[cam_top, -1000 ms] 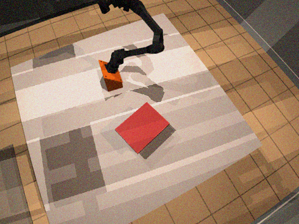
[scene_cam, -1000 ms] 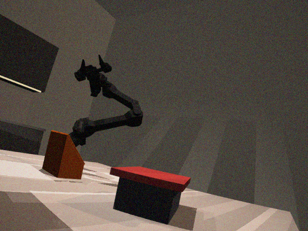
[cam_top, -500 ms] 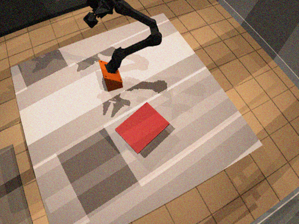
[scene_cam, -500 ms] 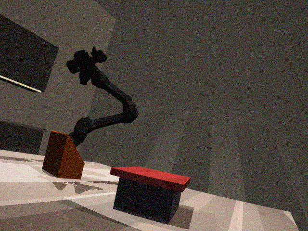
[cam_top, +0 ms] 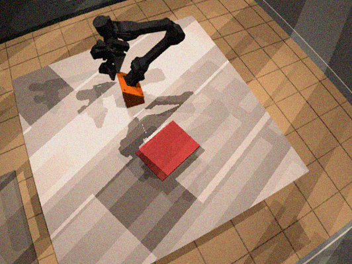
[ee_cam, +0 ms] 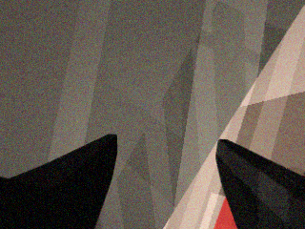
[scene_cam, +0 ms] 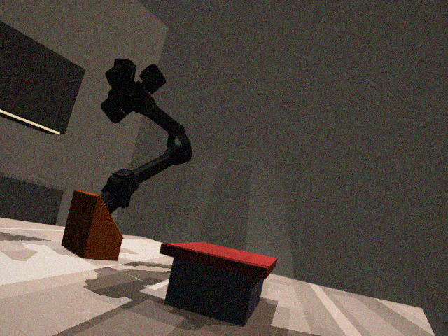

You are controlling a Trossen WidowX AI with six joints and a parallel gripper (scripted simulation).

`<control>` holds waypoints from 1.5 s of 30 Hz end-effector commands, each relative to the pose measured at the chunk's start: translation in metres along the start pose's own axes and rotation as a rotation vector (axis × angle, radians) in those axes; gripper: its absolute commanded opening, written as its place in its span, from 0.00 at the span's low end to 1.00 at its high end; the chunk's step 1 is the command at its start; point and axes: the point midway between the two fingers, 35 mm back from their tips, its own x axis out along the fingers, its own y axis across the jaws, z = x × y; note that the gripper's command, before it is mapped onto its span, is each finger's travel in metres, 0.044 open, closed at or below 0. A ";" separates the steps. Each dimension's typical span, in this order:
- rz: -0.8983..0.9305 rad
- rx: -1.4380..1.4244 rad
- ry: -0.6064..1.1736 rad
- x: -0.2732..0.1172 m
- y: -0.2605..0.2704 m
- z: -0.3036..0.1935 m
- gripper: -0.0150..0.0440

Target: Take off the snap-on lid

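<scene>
The red lid [cam_top: 168, 148] [scene_cam: 220, 254] [ee_cam: 225, 219] sits flat on top of the dark blue storage box [scene_cam: 211, 289], its rim overhanging the walls. In the top view the lid hides the box. The box stands upright on the table [cam_top: 92, 261] [scene_cam: 29, 307]. My gripper [cam_top: 115, 56] [scene_cam: 133, 94] [ee_cam: 166, 145] is raised high above the table, well away from the lid. Its fingers are part-way open with nothing between them. In the wrist view, a corner of the lid shows low beside the right finger, which partly hides it.
An orange wedge-shaped block [cam_top: 132, 92] [scene_cam: 103, 234] stands at the arm's base, behind the box. The arm is bent above it. The table's far edge crosses the wrist view diagonally. Shadow patches and light stripes cover the table top.
</scene>
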 end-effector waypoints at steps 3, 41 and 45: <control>-0.083 0.100 0.190 0.052 -0.034 -0.034 0.65; -0.409 0.292 0.663 0.135 -0.181 -0.202 0.65; -0.410 0.292 0.663 0.136 -0.181 -0.202 0.65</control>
